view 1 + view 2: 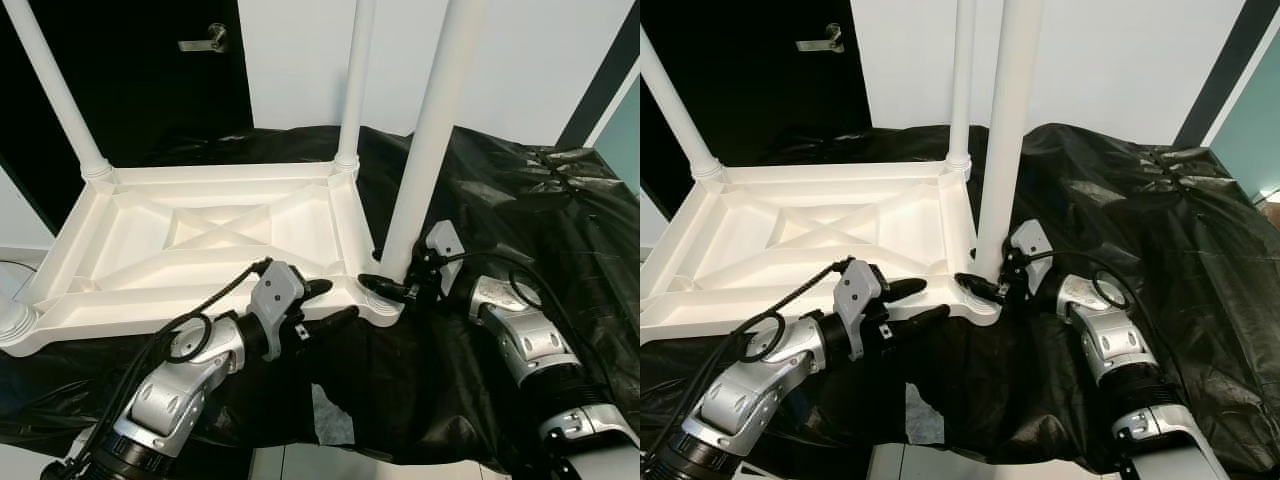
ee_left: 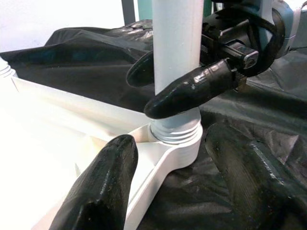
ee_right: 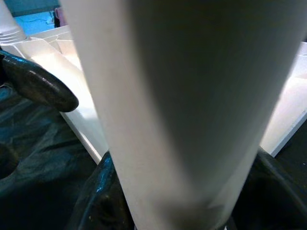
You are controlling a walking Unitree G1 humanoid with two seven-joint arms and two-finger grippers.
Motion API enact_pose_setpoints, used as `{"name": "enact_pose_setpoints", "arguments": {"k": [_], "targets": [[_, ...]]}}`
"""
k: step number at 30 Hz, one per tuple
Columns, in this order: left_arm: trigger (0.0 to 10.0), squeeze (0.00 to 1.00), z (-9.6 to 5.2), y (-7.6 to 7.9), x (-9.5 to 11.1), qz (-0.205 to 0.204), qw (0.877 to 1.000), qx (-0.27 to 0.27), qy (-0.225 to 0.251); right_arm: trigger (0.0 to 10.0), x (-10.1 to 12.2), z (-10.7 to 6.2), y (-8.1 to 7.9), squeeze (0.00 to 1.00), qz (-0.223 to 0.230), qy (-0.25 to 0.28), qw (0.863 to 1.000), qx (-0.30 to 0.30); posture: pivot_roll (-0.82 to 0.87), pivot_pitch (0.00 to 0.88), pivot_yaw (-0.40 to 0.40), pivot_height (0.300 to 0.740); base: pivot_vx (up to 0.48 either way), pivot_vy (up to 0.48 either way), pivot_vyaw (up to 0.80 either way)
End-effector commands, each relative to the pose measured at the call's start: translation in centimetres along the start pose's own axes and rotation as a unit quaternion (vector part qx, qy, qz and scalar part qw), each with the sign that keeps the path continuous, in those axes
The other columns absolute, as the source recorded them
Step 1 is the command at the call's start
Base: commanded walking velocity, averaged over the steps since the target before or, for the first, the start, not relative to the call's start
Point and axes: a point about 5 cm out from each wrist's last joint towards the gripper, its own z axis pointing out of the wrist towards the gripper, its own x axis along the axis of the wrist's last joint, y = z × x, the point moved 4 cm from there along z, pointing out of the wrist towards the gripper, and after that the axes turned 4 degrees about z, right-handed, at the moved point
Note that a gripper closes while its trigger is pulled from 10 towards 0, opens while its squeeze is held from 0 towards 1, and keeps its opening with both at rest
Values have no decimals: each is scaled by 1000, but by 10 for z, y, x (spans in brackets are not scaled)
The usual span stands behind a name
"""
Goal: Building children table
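Note:
A white children's table (image 1: 130,240) lies upside down on a black sheet, with its ribbed underside facing up. Four white legs stand up from its corners. My right gripper (image 1: 385,285) is shut on the near right leg (image 1: 430,140) just above its threaded base, as the left wrist view also shows with its fingers (image 2: 192,91) around the leg (image 2: 175,38). In the right wrist view that leg (image 3: 177,96) is held close between the jaws. My left gripper (image 1: 330,305) is open and straddles the table's front rim beside that corner socket (image 2: 177,136).
The black plastic sheet (image 1: 520,200) covers the whole work surface, crumpled at the right. A far left leg (image 1: 55,90) and a far right leg (image 1: 355,80) rise out of the picture. A dark door with a handle (image 1: 205,42) stands behind. A white scrap (image 1: 330,415) lies near the front edge.

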Motion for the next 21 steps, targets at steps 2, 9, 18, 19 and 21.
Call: {"name": "enact_pose_setpoints", "arguments": {"k": [2,9,18,19,21], "targets": [[10000,0,0,3,1,4,1000,-27,-1,0,-8,-3,-6,0,8,-16,1000,16,22,0,-47,740,0,0,0],[10000,0,1,2,1,5,1000,-31,0,10000,-8,0,-12,0,31,-12,999,-9,13,0,-43,740,0,0,0],[10000,0,1,5,0,2,999,-34,-1,10000,-15,12,-20,0,60,-20,984,-165,13,0,-43,740,0,0,0],[10000,0,1,5,0,2,999,-34,-1,10000,-15,12,-21,0,61,-19,982,-176,13,0,-43,740,0,0,0],[10000,0,0,6,-1,1,999,-34,-2,10000,-16,12,-21,0,62,-20,978,-200,15,0,-45,740,0,0,0]]}}
